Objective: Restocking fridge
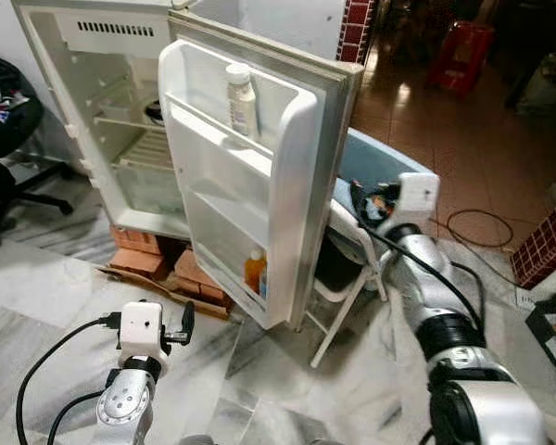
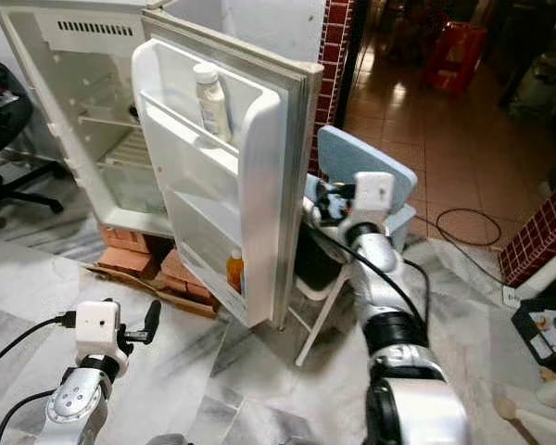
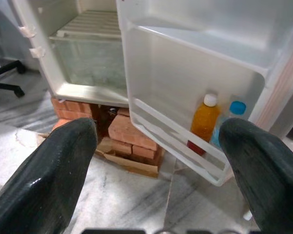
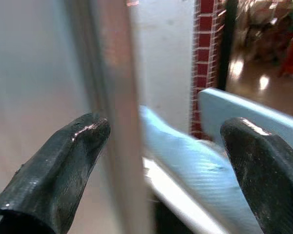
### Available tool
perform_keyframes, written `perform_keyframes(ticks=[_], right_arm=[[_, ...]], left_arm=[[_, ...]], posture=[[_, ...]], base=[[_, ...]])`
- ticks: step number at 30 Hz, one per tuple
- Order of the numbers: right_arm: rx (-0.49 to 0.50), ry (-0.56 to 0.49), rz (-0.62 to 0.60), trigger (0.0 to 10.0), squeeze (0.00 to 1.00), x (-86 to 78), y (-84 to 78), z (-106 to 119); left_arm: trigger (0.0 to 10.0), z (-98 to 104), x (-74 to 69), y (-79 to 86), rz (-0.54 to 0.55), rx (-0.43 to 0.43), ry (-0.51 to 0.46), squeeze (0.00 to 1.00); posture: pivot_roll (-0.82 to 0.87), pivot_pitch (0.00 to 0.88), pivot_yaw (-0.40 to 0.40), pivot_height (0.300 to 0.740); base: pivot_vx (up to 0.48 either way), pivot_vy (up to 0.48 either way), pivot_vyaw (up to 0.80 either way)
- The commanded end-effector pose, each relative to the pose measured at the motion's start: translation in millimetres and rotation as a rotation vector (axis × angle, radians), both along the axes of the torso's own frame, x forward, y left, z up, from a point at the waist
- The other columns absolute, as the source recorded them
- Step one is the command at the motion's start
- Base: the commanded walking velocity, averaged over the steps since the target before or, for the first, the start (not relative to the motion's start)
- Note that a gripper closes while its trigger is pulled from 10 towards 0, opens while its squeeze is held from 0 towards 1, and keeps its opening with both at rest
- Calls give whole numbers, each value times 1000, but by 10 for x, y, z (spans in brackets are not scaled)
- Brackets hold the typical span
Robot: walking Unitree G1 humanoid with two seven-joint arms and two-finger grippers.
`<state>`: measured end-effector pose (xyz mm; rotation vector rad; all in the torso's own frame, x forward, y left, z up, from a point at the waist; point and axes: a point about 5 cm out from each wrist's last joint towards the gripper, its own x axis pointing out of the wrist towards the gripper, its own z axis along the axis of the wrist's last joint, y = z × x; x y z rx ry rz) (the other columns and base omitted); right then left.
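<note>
Small white plastic fridge (image 1: 93, 130) sits on red bricks (image 1: 144, 255), glossy moulded door (image 1: 250, 185) swung open. Right gripper (image 4: 161, 161) gapes wide behind its edge; left gripper (image 3: 156, 165) hovers low, equally spread, facing the orange juice bottle (image 3: 203, 122).

Grey-veined marble floor (image 1: 259, 371) | glossy brown tiles (image 1: 445, 120) at 1 o'clock, catching light | black office chair (image 1: 0, 158) at 10 o'clock | red-brick pillar (image 1: 355, 28) at 12 | pale blue folding chair (image 2: 371, 185) centre-right | red stool (image 1: 459, 51) far back
</note>
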<state>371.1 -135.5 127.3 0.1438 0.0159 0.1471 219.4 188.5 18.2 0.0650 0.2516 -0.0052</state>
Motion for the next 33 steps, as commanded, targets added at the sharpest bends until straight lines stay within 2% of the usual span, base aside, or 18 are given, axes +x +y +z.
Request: perform_keyframes(ticks=[1, 2, 3, 4, 7, 10, 13, 14, 15, 16, 17, 20, 21, 25, 27, 28, 31, 33], right_arm=[[49, 22, 21, 10000, 0, 78, 173, 90], [110, 26, 85, 10000, 0, 114, 417, 181], [126, 26, 110, 10000, 0, 120, 498, 212], [126, 26, 110, 10000, 0, 120, 498, 212], [147, 22, 202, 10000, 0, 117, 827, 312], [166, 31, 234, 10000, 0, 105, 968, 347], [305, 26, 387, 10000, 0, 33, 1261, 461], [305, 26, 387, 10000, 0, 33, 1261, 461], [351, 13, 431, 10000, 0, 7, 1312, 499], [458, -23, 557, 10000, 0, -81, 1437, 617], [458, -23, 557, 10000, 0, -81, 1437, 617], [615, -104, 862, 10000, 0, -365, 1556, 840], [690, -128, 1026, 10000, 0, -558, 1518, 932], [708, -148, 1162, 10000, 0, -729, 1331, 951], [676, -138, 1204, 10000, 0, -793, 1049, 869], [672, -136, 1205, 10000, 0, -796, 1004, 854], [615, -97, 1202, 10000, 0, -819, 758, 698], [426, -18, 1159, 10000, 0, -833, 624, 439]], left_arm=[[10000, 41, 26, -3, -1, 8, -10, 0], [10000, 45, 32, -15, -4, 5, -10, 0], [10000, 46, 33, -18, -5, 4, -10, 0], [10000, 46, 33, -18, -5, 4, -10, 0], [10000, 52, 57, -28, -6, -5, -11, 0], [10000, 60, 72, -31, -4, -5, -11, 0], [10000, 68, 75, -26, 1, -4, -13, 0], [10000, 68, 75, -26, 1, -4, -13, 0], [10000, 67, 72, -27, 1, -4, -13, 0], [10000, 61, 62, -29, -1, -5, -12, 0], [10000, 61, 62, -29, -1, -5, -12, 0], [10000, 51, 54, -25, -3, -7, -9, 0], [10000, 46, 53, -20, -3, -9, -8, 0], [10000, 44, 64, -12, -5, -11, -8, 0], [10000, 42, 70, -8, -8, -11, -7, 0], [10000, 41, 70, -9, -9, -11, -7, 0], [10000, 32, 64, -13, -17, -10, -2, 0], [10000, 23, 64, -18, -22, -8, 3, 0]], posture=[[117, 0, -60, 740], [125, 0, -65, 740], [125, 0, -65, 740], [125, 0, -65, 740], [145, 0, -79, 740], [153, 0, -86, 740], [162, 0, -91, 740], [162, 0, -91, 740], [163, 0, -92, 740], [165, 0, -94, 740], [165, 0, -94, 740], [164, 0, -94, 740], [162, 0, -95, 740], [155, 0, -92, 740], [150, 0, -86, 740], [150, 0, -86, 740], [139, 0, -78, 740], [135, 0, -75, 740]], base=[[0, 0, 0], [0, 0, 0], [0, 0, 0], [0, 0, 0], [0, 0, 0], [0, 0, 0], [0, 0, 0], [0, 0, 0], [0, 0, 0], [0, 0, 0], [0, 0, 0], [0, 0, 0], [0, 0, 0], [0, 0, 0], [0, 0, 0], [0, 0, 0], [0, 0, 0], [0, 0, 0]])
